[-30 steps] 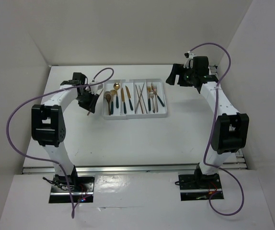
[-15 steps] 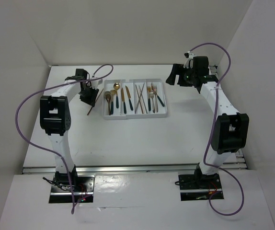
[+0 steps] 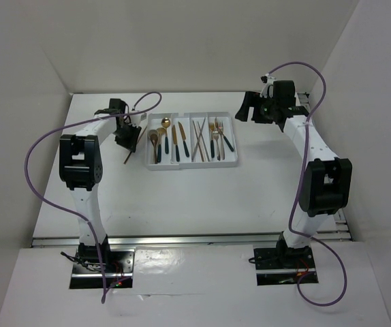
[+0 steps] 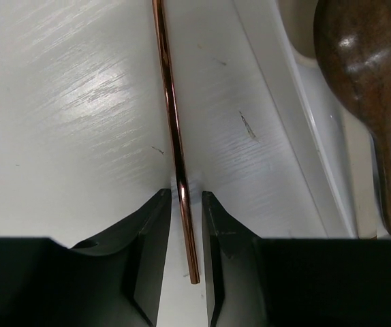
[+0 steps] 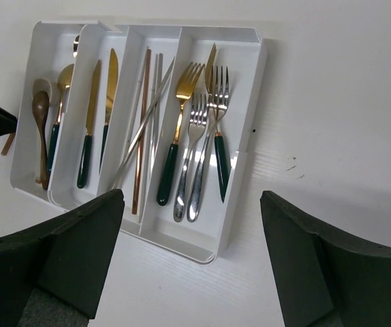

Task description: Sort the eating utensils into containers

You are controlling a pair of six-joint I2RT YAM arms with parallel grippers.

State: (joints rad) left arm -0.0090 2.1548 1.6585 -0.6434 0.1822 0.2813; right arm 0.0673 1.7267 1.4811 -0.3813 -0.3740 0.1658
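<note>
One brown-gold chopstick (image 3: 129, 153) lies on the table just left of the white tray (image 3: 193, 165). In the left wrist view the chopstick (image 4: 170, 102) runs between the fingers of my left gripper (image 4: 186, 204), with a thin gap on each side; the jaws straddle its near end without pinching it. The tray's left wall (image 4: 284, 88) and a brown spoon (image 4: 366, 61) show at the right. My right gripper (image 5: 190, 197) is wide open and empty just to the right of the tray (image 5: 240, 197), which holds spoons (image 5: 52, 122), knives (image 5: 97, 116), chopsticks (image 5: 144, 122) and forks (image 5: 195, 136).
White enclosure walls stand at the left, back and right of the table (image 3: 202, 194). Purple cables loop from both arms. The right arm (image 3: 298, 133) reaches over the table's back right corner.
My left arm has swung its elbow up and back, and the gripper has shifted slightly toward the back. The chopstick now lies on the table beside the tray. The right arm has not moved.
</note>
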